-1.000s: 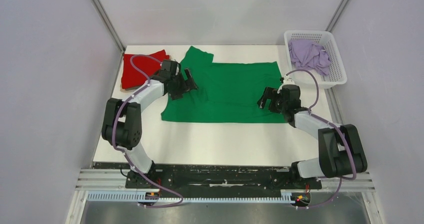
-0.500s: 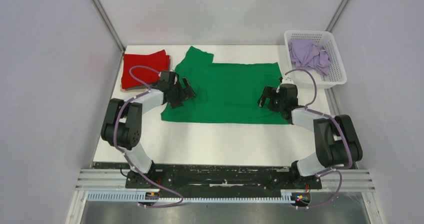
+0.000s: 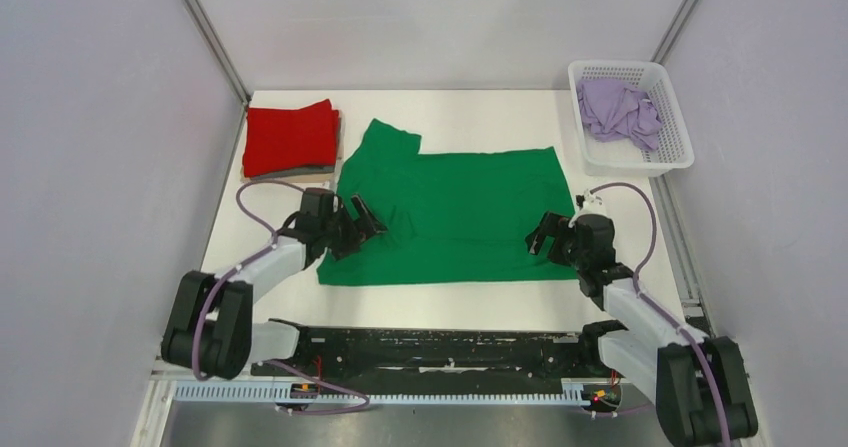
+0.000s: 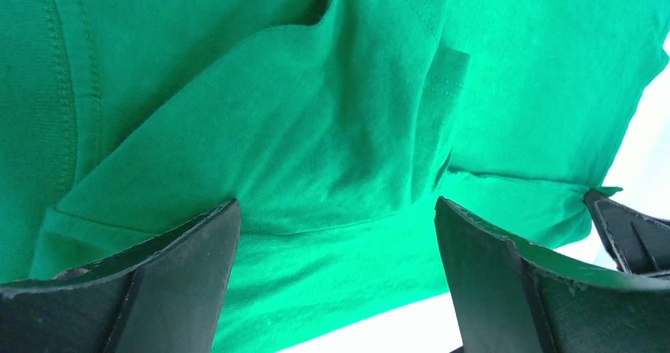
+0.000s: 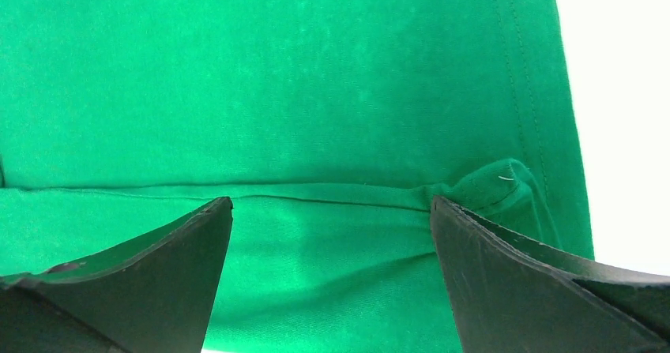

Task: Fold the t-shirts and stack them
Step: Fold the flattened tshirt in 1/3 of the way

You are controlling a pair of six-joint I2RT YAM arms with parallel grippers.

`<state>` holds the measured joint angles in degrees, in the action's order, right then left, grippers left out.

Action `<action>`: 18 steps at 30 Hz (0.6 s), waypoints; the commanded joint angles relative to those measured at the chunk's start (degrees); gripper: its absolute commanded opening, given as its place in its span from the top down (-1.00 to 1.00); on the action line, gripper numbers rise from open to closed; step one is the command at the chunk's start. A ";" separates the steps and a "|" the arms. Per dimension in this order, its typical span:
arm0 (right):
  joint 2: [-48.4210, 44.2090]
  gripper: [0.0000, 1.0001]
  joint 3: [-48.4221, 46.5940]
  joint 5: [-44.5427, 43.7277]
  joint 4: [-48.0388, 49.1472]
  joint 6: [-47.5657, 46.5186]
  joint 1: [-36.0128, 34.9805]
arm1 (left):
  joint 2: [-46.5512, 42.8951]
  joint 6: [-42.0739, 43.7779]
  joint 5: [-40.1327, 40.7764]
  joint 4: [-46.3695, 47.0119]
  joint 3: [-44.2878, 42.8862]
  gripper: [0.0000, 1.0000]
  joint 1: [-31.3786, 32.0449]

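Top view: green t-shirt [image 3: 460,212] lies spread flat mid-table [image 3: 450,112], long side left to right, one sleeve sticking out at the far-left corner. Red t-shirt [image 3: 290,139] sits folded at the far-left corner of the table, just beside that sleeve, not touching as far as I can tell. Lilac t-shirt [image 3: 620,109] is crumpled inside the white basket [image 3: 672,159] at the far right. Left gripper [image 3: 366,219] is over the near-left part of the green shirt, jaws spread wide, nothing in them. Right gripper [image 3: 545,235] is at the near-right edge of the same shirt, also wide open and empty.

Left wrist: left gripper [image 4: 336,211] has its fingers well apart, with green fabric [image 4: 237,92] below the gap and none pinched. A folded-over flap with a stitched hem lies on the shirt body. A strip of white table shows past the near hem.

Right wrist: right gripper [image 5: 332,203] is fully spread and grips nothing. Green fabric [image 5: 276,76] fills the frame, with a straight fold line running between the fingertips. There is a small pucker [image 5: 506,183] by the stitched side hem, and bare table [image 5: 624,92] to the right.
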<state>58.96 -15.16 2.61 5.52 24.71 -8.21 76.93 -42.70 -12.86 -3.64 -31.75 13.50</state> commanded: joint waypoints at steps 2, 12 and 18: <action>-9.37 -0.96 6.09 -0.89 -13.87 3.35 -0.49 | -8.05 -3.13 1.24 -17.38 7.71 -0.99 0.56; -21.85 -0.96 6.73 -2.77 -28.55 6.99 -1.15 | -20.64 -4.63 2.05 -22.03 10.59 -0.99 0.72; -22.68 -0.96 7.99 -0.87 -32.59 9.15 -4.00 | -20.42 -3.17 4.58 -24.28 8.92 -0.99 0.76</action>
<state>35.77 -10.33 1.41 -14.72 31.05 -10.15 56.18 -46.09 -12.73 -20.21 -22.59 14.02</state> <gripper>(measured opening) 0.979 0.993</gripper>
